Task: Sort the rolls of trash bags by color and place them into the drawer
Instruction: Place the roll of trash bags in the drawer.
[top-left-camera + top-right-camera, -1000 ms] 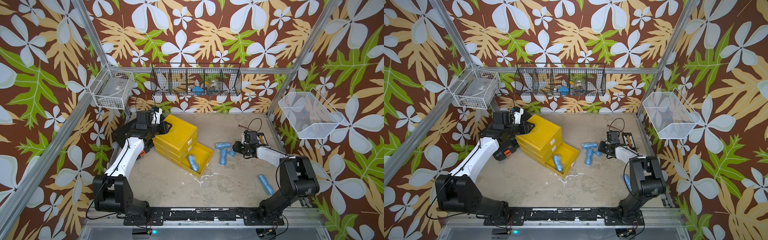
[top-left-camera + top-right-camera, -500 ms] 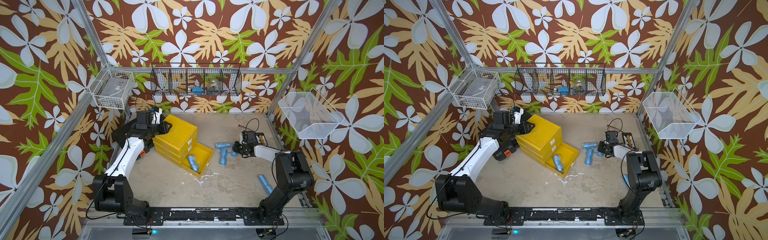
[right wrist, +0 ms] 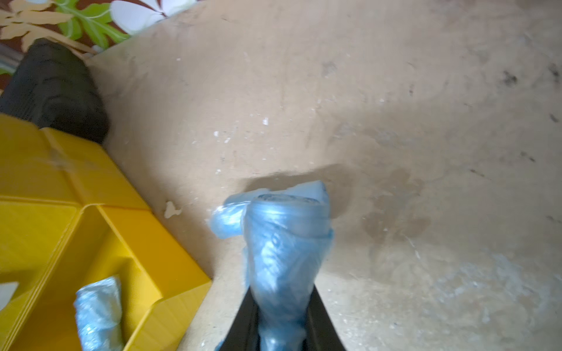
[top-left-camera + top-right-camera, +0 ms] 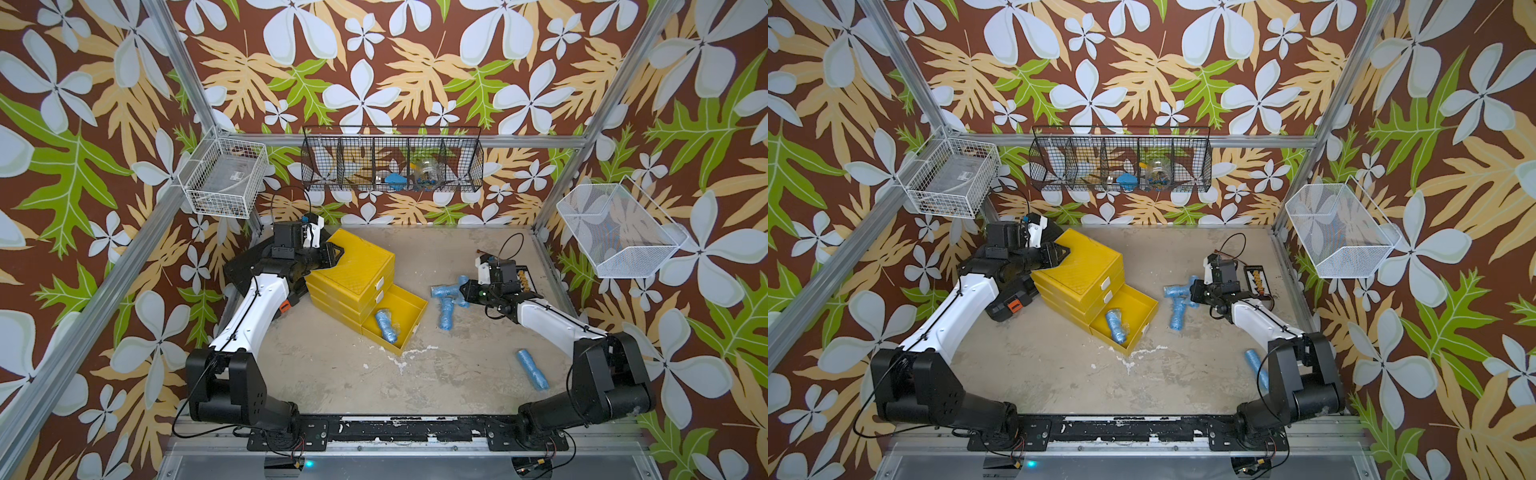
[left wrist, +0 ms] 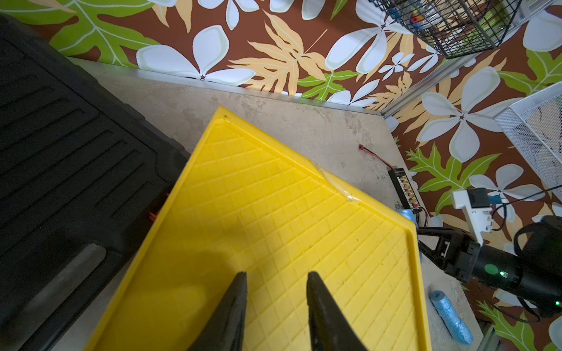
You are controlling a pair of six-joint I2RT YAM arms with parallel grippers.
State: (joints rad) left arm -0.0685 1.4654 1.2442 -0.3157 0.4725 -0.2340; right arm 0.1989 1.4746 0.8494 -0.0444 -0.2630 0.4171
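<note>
Scuffed beige tabletop (image 4: pixel 457 365): the right gripper (image 3: pixel 281 304) pinches a crinkly light-blue trash-bag roll (image 3: pixel 286 243); next, seemingly, a carry into the yellow plastic chest's open bottom drawer (image 4: pixel 406 300), beside another blue roll (image 4: pixel 385 325).

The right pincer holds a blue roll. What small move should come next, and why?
Probably lift the held blue roll and start toward the open bottom drawer: the right pincer is shut on it, and another blue roll lies there.

L gripper (image 5: pixel 273 275) empty, jaws slightly apart — R gripper (image 3: pixel 281 293) clamped on blue roll (image 3: pixel 286 237).
</note>
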